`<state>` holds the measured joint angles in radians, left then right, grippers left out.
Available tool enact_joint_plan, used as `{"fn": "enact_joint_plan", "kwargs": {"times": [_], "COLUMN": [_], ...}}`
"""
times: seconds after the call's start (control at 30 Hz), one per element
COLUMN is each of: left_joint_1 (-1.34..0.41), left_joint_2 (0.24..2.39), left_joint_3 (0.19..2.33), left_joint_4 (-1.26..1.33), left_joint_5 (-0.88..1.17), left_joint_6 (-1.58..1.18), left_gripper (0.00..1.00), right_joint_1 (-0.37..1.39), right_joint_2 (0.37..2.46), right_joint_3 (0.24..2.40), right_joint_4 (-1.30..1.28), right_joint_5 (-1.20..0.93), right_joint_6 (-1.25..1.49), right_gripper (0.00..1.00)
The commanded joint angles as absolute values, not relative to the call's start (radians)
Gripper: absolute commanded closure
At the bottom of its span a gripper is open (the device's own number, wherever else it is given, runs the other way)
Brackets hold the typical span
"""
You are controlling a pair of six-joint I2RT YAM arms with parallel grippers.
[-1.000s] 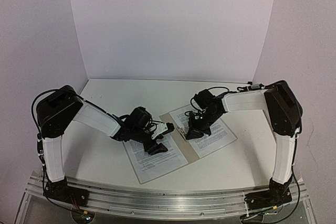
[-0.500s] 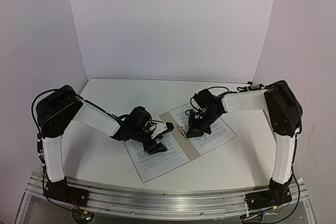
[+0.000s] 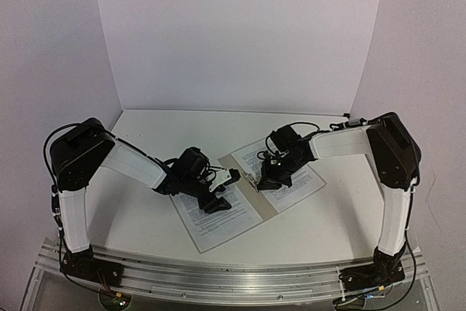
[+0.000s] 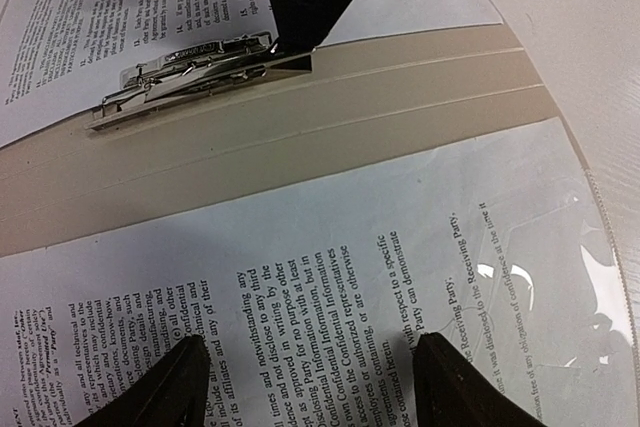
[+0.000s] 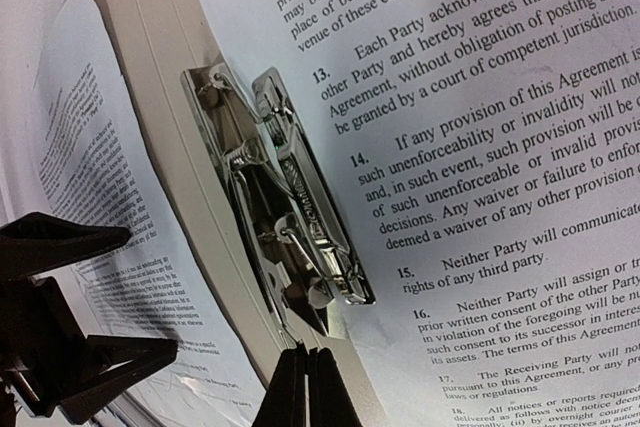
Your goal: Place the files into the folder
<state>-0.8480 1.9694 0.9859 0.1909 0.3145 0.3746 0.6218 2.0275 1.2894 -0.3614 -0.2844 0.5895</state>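
The folder (image 3: 266, 206) lies open on the table, its beige spine (image 4: 300, 127) between two files. One printed sheet (image 3: 218, 218) covers the left half and another (image 3: 291, 174) the right half. A metal clip (image 5: 285, 212) sits on the spine's edge by the right sheet. My left gripper (image 4: 318, 387) is open, its fingertips spread low over the left sheet (image 4: 330, 287) with nothing between them. My right gripper (image 5: 307, 382) is shut, its tips at the near end of the clip (image 4: 200, 72). It also shows in the left wrist view (image 4: 292, 42).
White walls close in the table (image 3: 145, 209) at the back and on both sides. The left sheet's outer part (image 4: 560, 277) looks glossy, with glare. My left gripper (image 5: 155, 292) shows at the lower left of the right wrist view.
The right gripper and the right-hand sheet have shifted slightly toward the back left. The left arm has not moved.
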Motion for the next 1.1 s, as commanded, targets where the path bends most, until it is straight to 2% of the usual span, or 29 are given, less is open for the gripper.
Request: {"fn": "enact_joint_plan", "kwargs": {"times": [0.0,0.57,1.07], "left_joint_1": [-0.847,-0.849,-0.849], "left_joint_2": [1.99,1.996,1.99], "left_joint_3": [0.961,0.972,0.967], "left_joint_4": [0.133,0.091,0.091], "left_joint_5": [0.328,0.397,0.411], "left_joint_6": [0.397,0.433,0.439], "left_gripper": [0.3,0.3,0.31], "right_joint_1": [0.601,0.598,0.575], "right_joint_2": [2.152,2.094,2.192], "right_joint_3": [1.185,1.257,1.112], "right_joint_4": [-0.46,-0.46,-0.394], "right_joint_5": [-0.058,-0.007,-0.029], "right_joint_6": [0.612,0.637,0.644], "right_gripper": [1.0,1.0,1.0]}}
